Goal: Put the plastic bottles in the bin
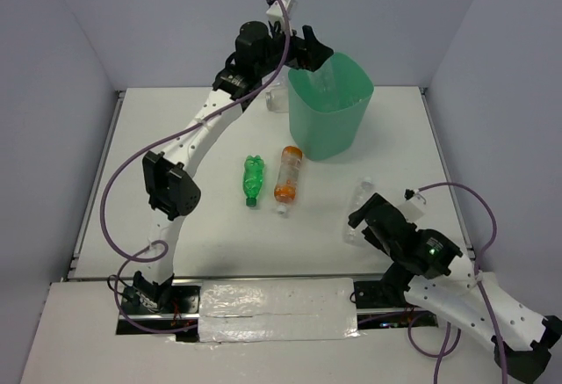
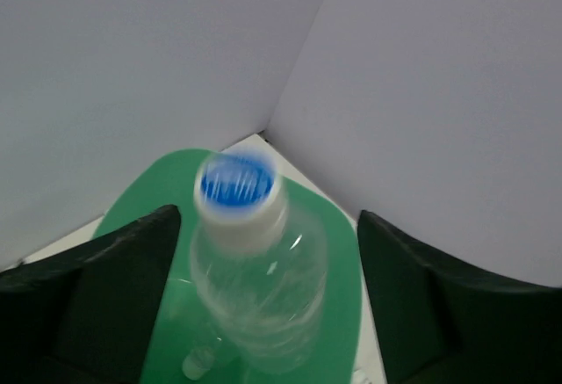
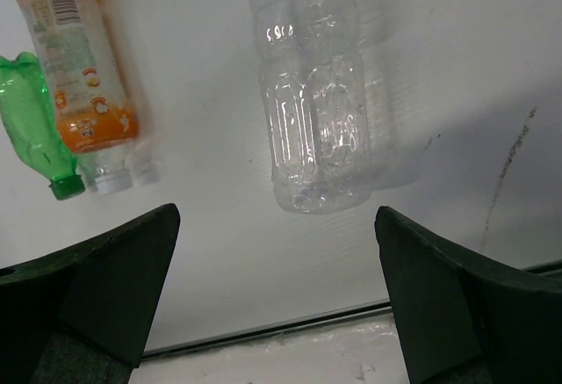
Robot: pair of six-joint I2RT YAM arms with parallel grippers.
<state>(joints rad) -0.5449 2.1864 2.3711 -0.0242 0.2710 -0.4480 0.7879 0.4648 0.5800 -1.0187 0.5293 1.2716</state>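
Left end effector (image 1: 318, 53) apart, clear blue-capped plastic bottle (image 2: 259, 287) loose above tall mint-green plastic bin (image 1: 329, 129) | right end effector (image 3: 277, 215) apart | clear crinkly bottle (image 3: 316, 120), green bottle (image 1: 253, 178), orange-labelled bottle (image 1: 288, 173) left on table (image 1: 404, 147)

Note the white tabletop (image 1: 132, 182) across your work area, pale grey enclosure walls (image 1: 53, 50) on three sides, metal edge rail (image 1: 95, 182) along the left, glossy tape strip (image 1: 277, 309) across the near edge, thin dark scuff mark (image 3: 514, 151) on the tabletop in your right wrist view.

Clear bottle (image 2: 255, 287) above bin (image 2: 149, 191) blurred, base just inside lower edge. Second clear bottle (image 3: 316, 112): neck cut by upper edge.
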